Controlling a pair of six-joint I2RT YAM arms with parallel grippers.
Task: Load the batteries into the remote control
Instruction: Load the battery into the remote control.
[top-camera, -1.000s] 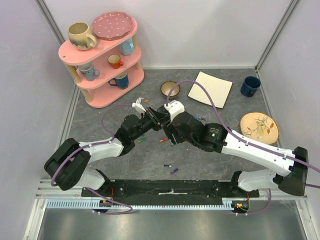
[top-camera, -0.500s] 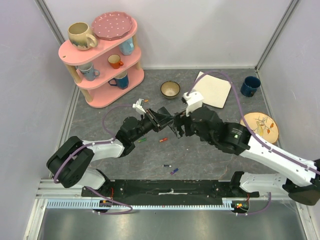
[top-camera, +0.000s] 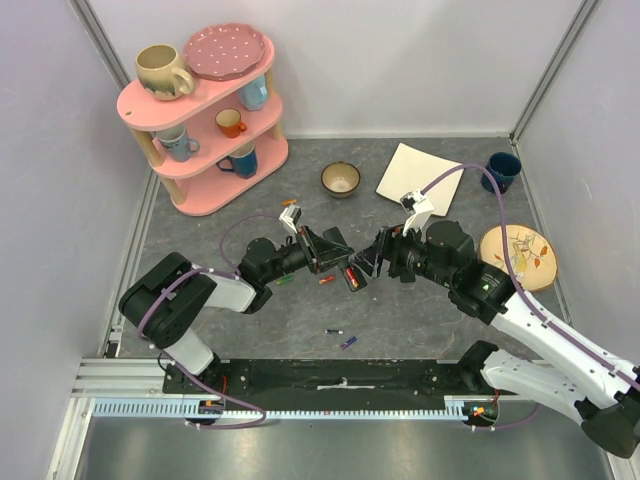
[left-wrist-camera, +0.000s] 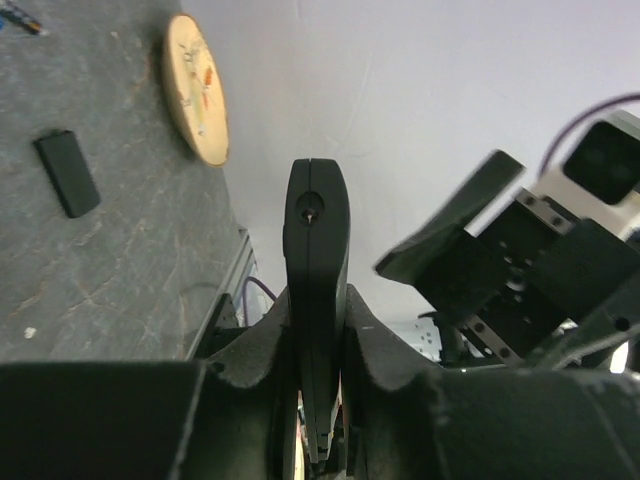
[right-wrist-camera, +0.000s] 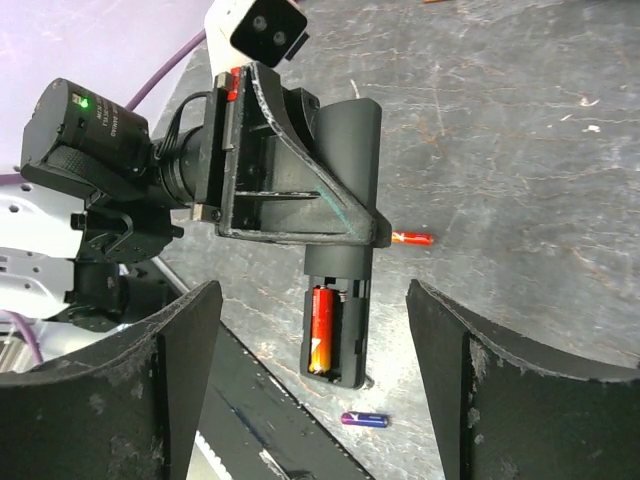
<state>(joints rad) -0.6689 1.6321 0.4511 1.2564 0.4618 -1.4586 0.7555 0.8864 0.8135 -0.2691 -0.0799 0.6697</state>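
Observation:
My left gripper (top-camera: 322, 256) is shut on the black remote control (top-camera: 345, 272) and holds it above the table, edge-on in the left wrist view (left-wrist-camera: 316, 250). The right wrist view shows its open battery bay (right-wrist-camera: 338, 325) with one orange battery (right-wrist-camera: 321, 328) in the left slot; the right slot looks empty. My right gripper (top-camera: 374, 257) is open and empty, just right of the remote, its fingers (right-wrist-camera: 170, 370) wide either side of the bay. Loose batteries lie on the table: red (right-wrist-camera: 412, 238), purple (right-wrist-camera: 362, 420), green (top-camera: 284, 281).
A small black cover plate (left-wrist-camera: 68, 173) lies on the table. A pink shelf with mugs (top-camera: 205, 110) stands at the back left, with a small bowl (top-camera: 341, 179), a white square plate (top-camera: 420, 175), a blue mug (top-camera: 500, 172) and a wooden plate (top-camera: 518, 255) elsewhere.
My right gripper has turned, still close to the remote, and is open. My left gripper has turned the remote and moved it slightly toward the front.

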